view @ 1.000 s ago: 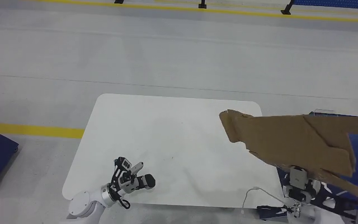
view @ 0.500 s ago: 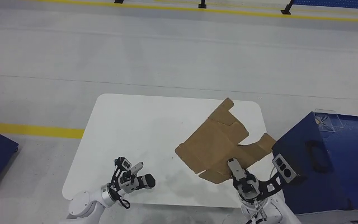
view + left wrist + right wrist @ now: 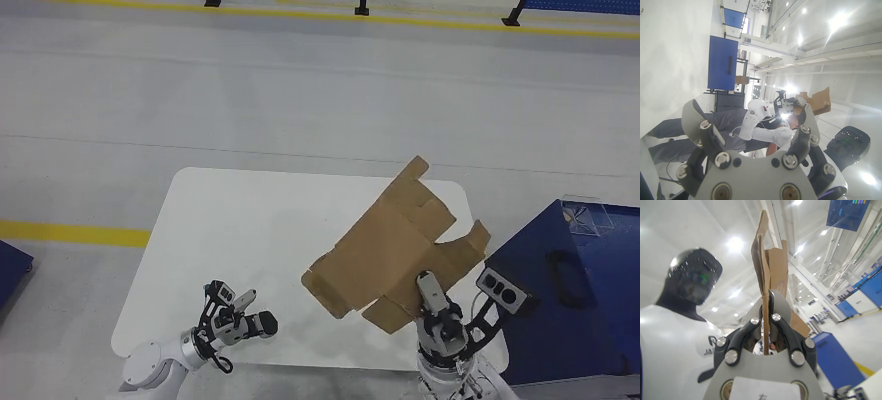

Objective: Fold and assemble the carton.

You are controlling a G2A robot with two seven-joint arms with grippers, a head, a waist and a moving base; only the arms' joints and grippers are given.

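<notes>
A flat, unfolded brown carton (image 3: 385,250) hangs tilted above the right half of the white table (image 3: 240,220). My right gripper (image 3: 428,292) is shut on the carton's near edge, at the table's front right. In the right wrist view the carton (image 3: 762,262) stands edge-on between the right gripper (image 3: 766,298) fingers, which clamp the cardboard. My left gripper (image 3: 231,294) sits near the table's front left corner, far from the carton. In its own view the left gripper (image 3: 747,108) is open and holds nothing; the carton (image 3: 821,103) shows far off.
A blue cabinet (image 3: 575,290) stands just beyond the table's right edge, close to the right arm. The table's left and middle surface lies bare under and beside the carton.
The right arm has swung the carton from beyond the table's right edge to above the table's right half, then tipped it more upright. The left arm has not moved.
</notes>
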